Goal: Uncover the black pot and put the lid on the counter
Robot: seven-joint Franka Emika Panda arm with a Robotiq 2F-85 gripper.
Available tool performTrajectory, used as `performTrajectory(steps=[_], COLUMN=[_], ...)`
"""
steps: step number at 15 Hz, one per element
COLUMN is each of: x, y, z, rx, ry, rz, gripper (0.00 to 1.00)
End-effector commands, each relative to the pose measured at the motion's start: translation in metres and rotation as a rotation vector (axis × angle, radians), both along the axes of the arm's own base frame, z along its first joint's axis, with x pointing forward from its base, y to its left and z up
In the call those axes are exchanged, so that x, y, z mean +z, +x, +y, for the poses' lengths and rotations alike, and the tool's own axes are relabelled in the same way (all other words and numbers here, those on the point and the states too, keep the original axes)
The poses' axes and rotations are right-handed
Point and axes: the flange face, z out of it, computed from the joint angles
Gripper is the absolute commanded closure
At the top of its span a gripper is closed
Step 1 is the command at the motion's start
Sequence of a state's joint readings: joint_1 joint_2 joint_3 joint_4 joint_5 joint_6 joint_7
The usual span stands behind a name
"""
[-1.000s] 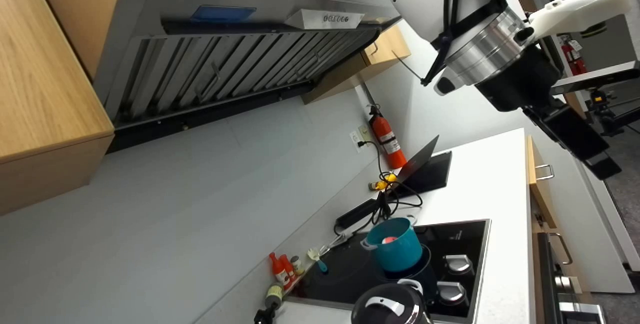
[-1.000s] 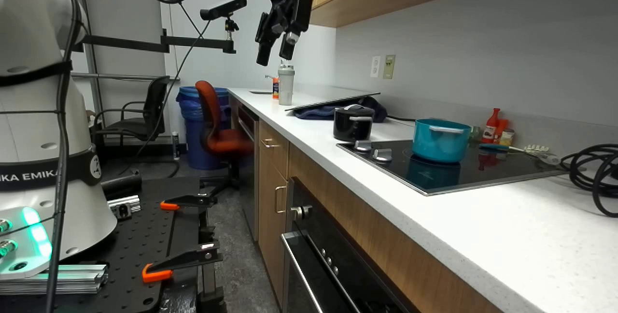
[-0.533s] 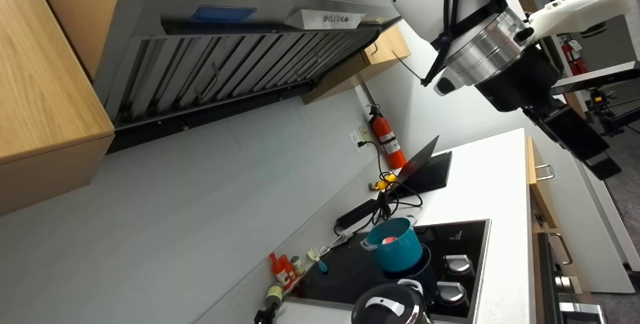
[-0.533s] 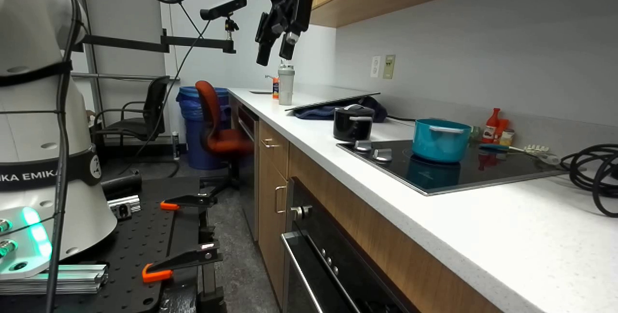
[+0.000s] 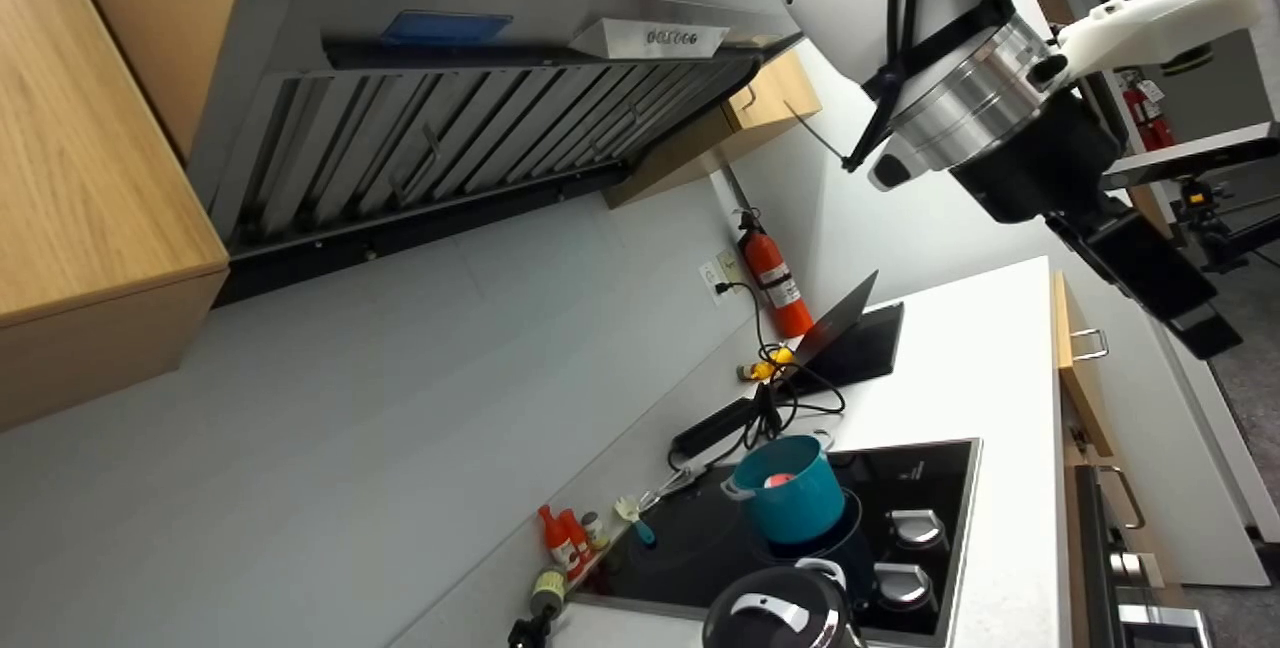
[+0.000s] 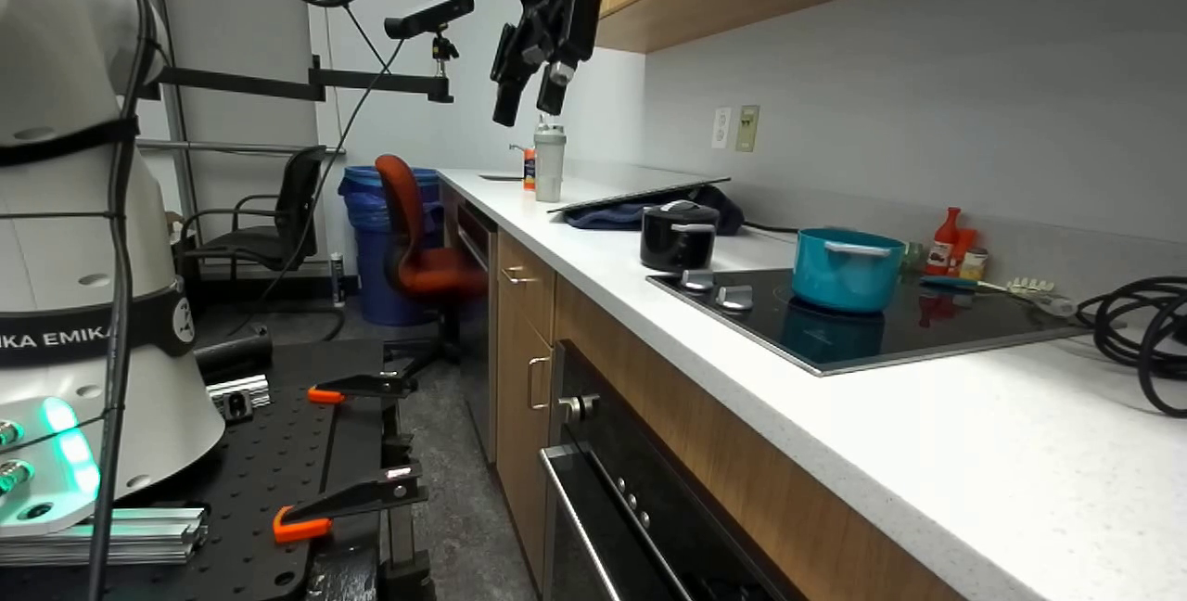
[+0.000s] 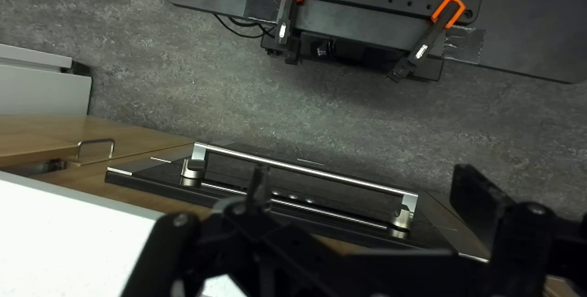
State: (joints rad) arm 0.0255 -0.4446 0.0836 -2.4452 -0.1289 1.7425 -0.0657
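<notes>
A grey wall (image 6: pixel 1020 91) backs one white counter (image 6: pixel 1001 453), into which a black cooktop (image 6: pixel 964 323) is set. One gripper (image 6: pixel 529 107) hangs in mid-air, well higher than the cooktop and apart from it; its two fingers (image 7: pixel 474 196) stand wide apart, part of an oven handle (image 7: pixel 316 171) showing between them in the wrist view. One black pot (image 6: pixel 675 244), its lid (image 5: pixel 768 610) on, stands on the counter just beside the cooktop. On the cooktop are one teal pot (image 6: pixel 846 276) and two knobs (image 6: pixel 734 298); behind it, two red bottles (image 6: pixel 943 241).
</notes>
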Motion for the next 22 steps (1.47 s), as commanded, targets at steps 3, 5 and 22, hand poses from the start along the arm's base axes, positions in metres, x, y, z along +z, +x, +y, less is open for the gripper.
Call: performTrajectory(steps=[3,5,22], x=[0.001,0.014,0.023], y=[0.002,0.009,0.016], z=[0.000,-0.012,-0.012], rx=[0.016,0.028,0.024], ry=[-0.005,-0.006,-0.027], rz=[-0.030,-0.039,-0.051], gripper=[0.00,0.00,0.00])
